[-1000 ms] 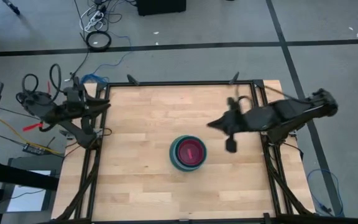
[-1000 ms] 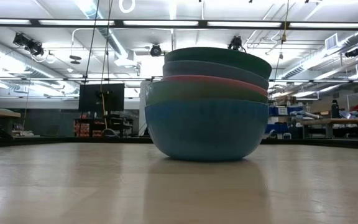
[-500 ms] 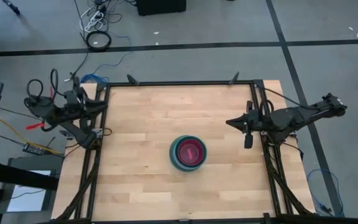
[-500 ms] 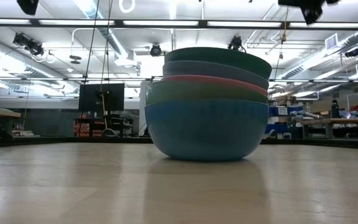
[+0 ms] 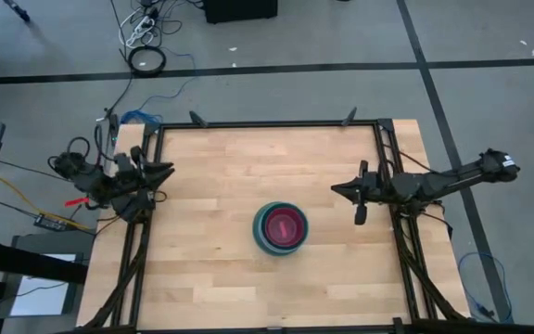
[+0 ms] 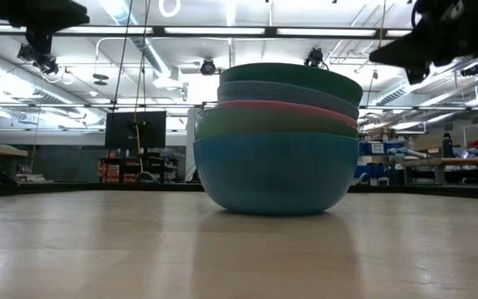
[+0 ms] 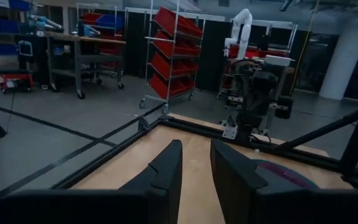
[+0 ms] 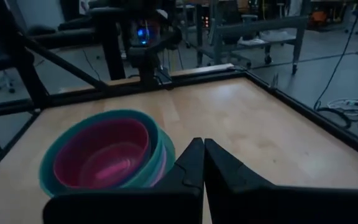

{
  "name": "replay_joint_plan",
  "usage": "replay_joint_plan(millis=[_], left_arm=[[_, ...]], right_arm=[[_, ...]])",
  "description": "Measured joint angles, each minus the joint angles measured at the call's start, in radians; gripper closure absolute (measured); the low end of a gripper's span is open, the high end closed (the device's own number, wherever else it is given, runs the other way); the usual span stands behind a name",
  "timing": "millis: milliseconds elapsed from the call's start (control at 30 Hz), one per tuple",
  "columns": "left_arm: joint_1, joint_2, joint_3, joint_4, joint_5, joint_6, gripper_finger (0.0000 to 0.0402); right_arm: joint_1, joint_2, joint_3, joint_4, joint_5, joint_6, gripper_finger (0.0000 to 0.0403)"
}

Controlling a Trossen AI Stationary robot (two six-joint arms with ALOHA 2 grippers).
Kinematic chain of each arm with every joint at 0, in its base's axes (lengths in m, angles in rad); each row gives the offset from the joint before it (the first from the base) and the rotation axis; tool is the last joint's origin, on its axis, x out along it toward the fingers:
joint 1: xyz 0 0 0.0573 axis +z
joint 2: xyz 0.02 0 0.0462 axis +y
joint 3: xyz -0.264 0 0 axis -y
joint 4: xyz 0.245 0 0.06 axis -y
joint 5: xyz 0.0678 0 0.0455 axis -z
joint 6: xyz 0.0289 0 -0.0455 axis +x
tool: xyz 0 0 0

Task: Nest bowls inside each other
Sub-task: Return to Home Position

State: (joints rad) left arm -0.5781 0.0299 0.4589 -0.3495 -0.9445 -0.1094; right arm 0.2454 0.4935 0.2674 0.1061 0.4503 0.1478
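On the table (image 5: pixel 211 167), one nested stack of bowls (image 5: pixel 281 228) stands ahead of both my jaw sets, well apart from each, magenta-red bowl (image 5: pixel 284 224) innermost. My left gripper (image 5: pixel 160 170) has jaws slightly apart, my right gripper (image 5: pixel 336 188) jaws together, both empty. Risk: a low inward sweep could clip the stack

From above I can make out only the teal bowl (image 5: pixel 259 232) rim and the magenta-red bowl (image 5: pixel 285 224); whatever nests between or beneath them is covered. Level with the counter (image 6: pixel 98 249), the stack (image 6: pixel 276 141) walls hide the small bowls, and one arm (image 6: pixel 36 15) and the other arm (image 6: pixel 442 29) run off the top edge. The left claw (image 7: pixel 196 149) covers part of the stack, and the right claw (image 8: pixel 202 144) masks its near rim.
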Motion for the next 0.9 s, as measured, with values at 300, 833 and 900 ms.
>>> replay_joint_plan(millis=[300,833,900], left_arm=[[0.0,-0.021,-0.148,0.103,-0.009,0.002,0.031],[0.002,-0.018,-0.45,0.398,-0.024,-0.024,0.0333],[0.003,-0.002,-0.45,0.405,-0.029,-0.025,0.034]], right_arm=[[-0.092,0.0,-0.149,0.193,-0.096,0.003,0.0403],[-0.254,0.006,-0.257,0.311,-0.269,0.008,0.0403],[-0.267,0.009,-0.257,0.303,-0.271,0.004,0.0403]])
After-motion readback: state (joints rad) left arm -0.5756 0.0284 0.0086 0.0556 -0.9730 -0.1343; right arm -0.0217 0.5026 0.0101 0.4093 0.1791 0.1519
